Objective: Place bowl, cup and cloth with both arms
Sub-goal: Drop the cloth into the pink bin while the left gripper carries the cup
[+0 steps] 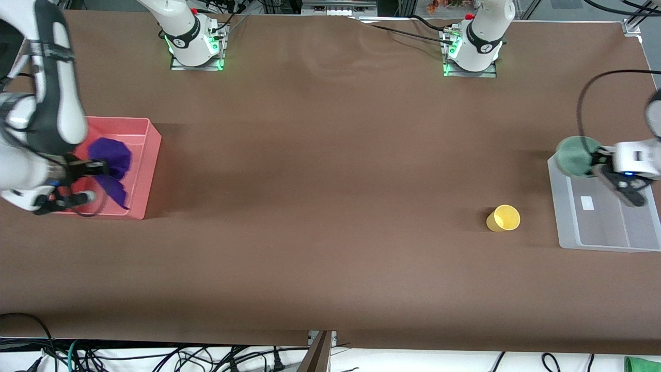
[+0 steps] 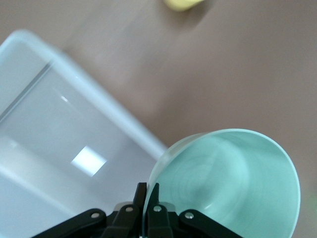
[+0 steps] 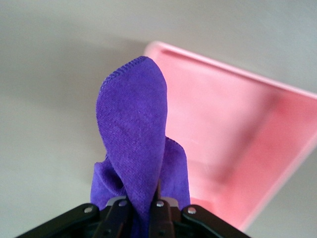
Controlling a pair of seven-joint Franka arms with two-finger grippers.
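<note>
Cloth [image 1: 110, 164] hangs clamped in our right gripper [image 1: 88, 181] over the pink bin [image 1: 150, 155]. Our left gripper [image 1: 601, 163], pinching the bowl [image 1: 576, 156] rim, is nearer the cup [image 1: 503, 218].

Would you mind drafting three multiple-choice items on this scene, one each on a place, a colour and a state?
1. The cup stands:
A. on the bare table
B. in the pink bin
C. in the clear tray

2. The cloth is:
A. yellow
B. purple
C. mint green

3. The left gripper is:
A. open over the cup
B. open and empty
C. shut on the bowl's rim

Key: 1 A, it stands apart from both containers. 2 B, purple cloth hangs from the right gripper over the pink bin. 3 C, its fingers pinch the bowl over the clear tray.
</note>
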